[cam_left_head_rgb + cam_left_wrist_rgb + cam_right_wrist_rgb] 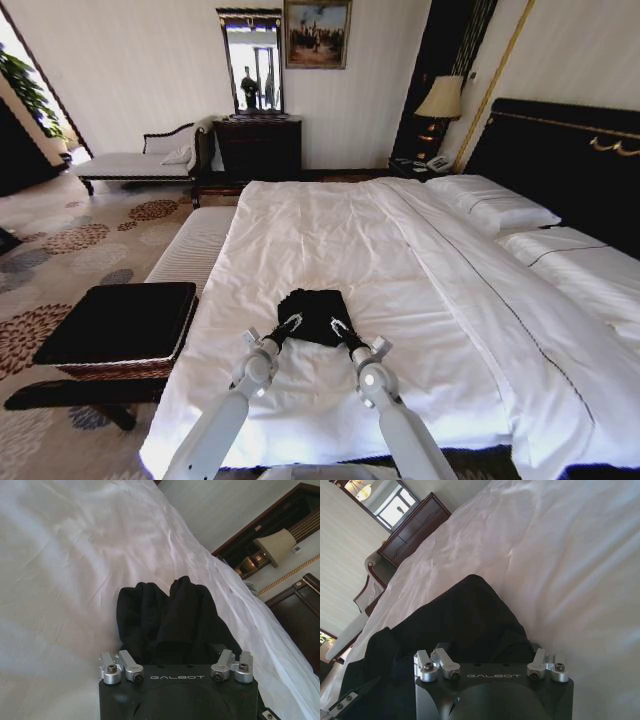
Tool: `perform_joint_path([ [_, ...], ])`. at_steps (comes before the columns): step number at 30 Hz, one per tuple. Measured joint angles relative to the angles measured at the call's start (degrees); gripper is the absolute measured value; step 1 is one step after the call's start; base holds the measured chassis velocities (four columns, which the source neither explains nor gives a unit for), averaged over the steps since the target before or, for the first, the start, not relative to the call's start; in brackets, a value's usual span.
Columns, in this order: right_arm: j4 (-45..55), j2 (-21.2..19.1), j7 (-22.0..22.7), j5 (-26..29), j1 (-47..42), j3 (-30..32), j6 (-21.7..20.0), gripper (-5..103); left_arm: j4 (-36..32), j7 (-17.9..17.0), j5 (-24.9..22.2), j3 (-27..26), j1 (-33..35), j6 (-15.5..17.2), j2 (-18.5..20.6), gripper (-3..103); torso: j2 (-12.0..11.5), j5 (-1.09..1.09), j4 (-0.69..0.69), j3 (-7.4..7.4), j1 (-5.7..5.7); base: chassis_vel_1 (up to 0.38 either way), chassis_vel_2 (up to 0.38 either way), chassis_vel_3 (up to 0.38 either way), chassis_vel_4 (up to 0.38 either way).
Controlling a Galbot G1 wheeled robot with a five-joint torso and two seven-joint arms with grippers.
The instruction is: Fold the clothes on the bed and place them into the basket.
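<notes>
A: Now, both arms reach forward side by side over the near edge of the bed [420,260], the left gripper [291,323] and right gripper [338,326] at the near corners of the black T-shirt [316,312].

B: Holding it?

A: Not yet; the fingertips are still closing on the cloth. The shirt lies bunched, compact, on the white sheet.

B: So, folding or carrying?

A: Looks like folding's nearly done. Next calls for a firm two-sided grip, then a swing left to the basket [120,325] beside the bed.
</notes>
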Motion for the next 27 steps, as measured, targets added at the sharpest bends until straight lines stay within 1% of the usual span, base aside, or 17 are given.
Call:
perform_joint_path([
  [1, 0.03, 0.08, -0.01, -0.06, -0.01, -0.06, 0.01, 73, 0.03, 0.00, 0.21, -0.01, 0.00, -0.17, -0.04, 72, 0.00, 0.00, 0.00, 0.00, 0.00, 0.000, 0.000, 0.000, 0.000],
  [2, 0.15, 0.21, -0.03, -0.13, -0.03, -0.12, 0.02, 61, 0.03, 0.00, 0.32, -0.03, 0.01, -0.33, -0.03, 61, 0.00, 0.00, 0.00, 0.00, 0.00, 0.000, 0.000, 0.000, 0.000],
  [4, 0.27, 0.23, -0.03, -0.16, -0.05, -0.13, 0.02, 61, 0.03, 0.00, 0.35, -0.04, 0.03, -0.40, -0.02, 61, 0.00, 0.00, 0.00, 0.00, 0.00, 0.000, 0.000, 0.000, 0.000],
  [6, 0.53, 0.20, -0.06, -0.25, -0.11, -0.16, 0.04, 50, 0.01, 0.03, 0.66, -0.04, 0.09, -0.68, -0.05, 50, 0.00, 0.00, 0.00, 0.00, 0.00, 0.000, 0.000, 0.000, 0.000],
  [7, 0.53, 0.20, -0.06, -0.25, -0.11, -0.16, 0.04, 50, 0.01, 0.03, 0.66, -0.04, 0.09, -0.68, -0.05, 50, 0.00, 0.00, 0.00, 0.00, 0.00, 0.000, 0.000, 0.000, 0.000],
  [11, 0.90, 0.19, -0.28, -0.88, -0.29, -0.38, 0.20, 29, -0.16, 0.52, 1.33, 0.11, 0.30, -1.14, -0.23, 28, 0.00, 0.00, 0.00, 0.00, 0.00, 0.000, 0.000, 0.000, 0.000],
  [13, 0.96, 0.20, -0.29, -0.96, -0.32, -0.42, 0.20, 29, -0.17, 0.53, 1.37, 0.13, 0.31, -1.15, -0.23, 28, 0.00, 0.00, 0.00, 0.00, 0.00, 0.000, 0.000, 0.000, 0.000],
  [15, 1.41, 0.09, -0.36, -1.14, -0.58, -0.69, 0.21, 18, -0.26, 0.55, 1.79, 0.21, 0.30, -1.29, -0.30, 18, 0.00, -0.01, 0.00, 0.00, 0.00, 0.000, 0.000, 0.000, 0.000],
  [16, 1.41, 0.09, -0.36, -1.14, -0.58, -0.69, 0.21, 18, -0.26, 0.55, 1.79, 0.21, 0.30, -1.29, -0.30, 18, 0.00, -0.01, 0.00, 0.00, 0.00, 0.000, 0.000, 0.000, 0.000],
  [17, 1.56, -0.02, -0.43, -1.23, -0.64, -0.81, 0.22, 13, -0.34, 0.53, 1.86, 0.21, 0.30, -1.32, -0.30, 14, 0.00, 0.00, 0.00, 0.00, 0.00, 0.000, 0.000, 0.000, 0.000],
  [18, 1.71, -0.08, -0.51, -1.33, -0.67, -0.89, 0.23, 9, -0.48, 0.50, 1.90, 0.21, 0.30, -1.34, -0.27, 12, 0.00, 0.00, 0.00, 0.00, 0.00, 0.000, 0.000, 0.000, 0.000],
  [20, 1.97, -0.07, -0.40, -1.92, -0.60, -0.97, 0.27, 8, -0.83, 0.39, 1.98, 0.23, 0.30, -1.35, -0.02, 12, 0.00, 0.00, 0.00, 0.00, 0.00, 0.000, 0.000, 0.000, 0.000],
  [27, 4.33, -0.02, -0.33, -4.83, -0.82, -1.54, 1.28, 8, -3.14, -0.09, 2.90, 0.34, 0.47, -1.49, 0.77, 12, 0.00, 0.00, 0.01, 0.00, 0.00, 0.000, 0.000, 0.000, 0.000],
])
